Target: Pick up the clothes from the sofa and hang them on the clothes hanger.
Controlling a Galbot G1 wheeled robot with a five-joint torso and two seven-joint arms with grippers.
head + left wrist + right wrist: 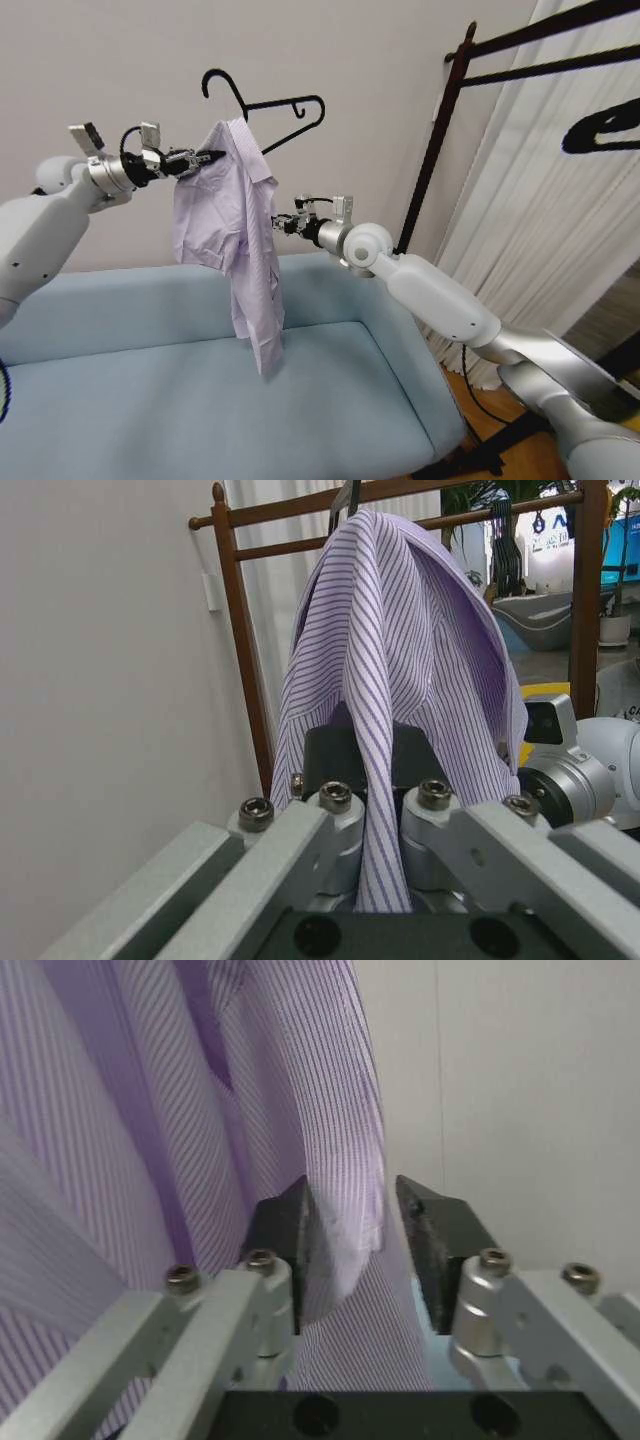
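A purple striped shirt [235,230] hangs in the air above the light blue sofa [150,400]. Its top is draped over one side of a black hanger [285,108]. My left gripper [205,158] is shut on the shirt's upper edge near the collar; in the left wrist view the fabric [400,650] runs down between the closed fingers [335,755]. My right gripper [278,224] is at the shirt's right edge, about halfway down. It is open, and a fold of the shirt [345,1210] lies between its black pads [285,1230].
A dark wooden clothes rack [440,130] stands to the right of the sofa, in front of a white curtain [540,200]. A plain wall is close behind the shirt. The sofa seat lies below the shirt's hem.
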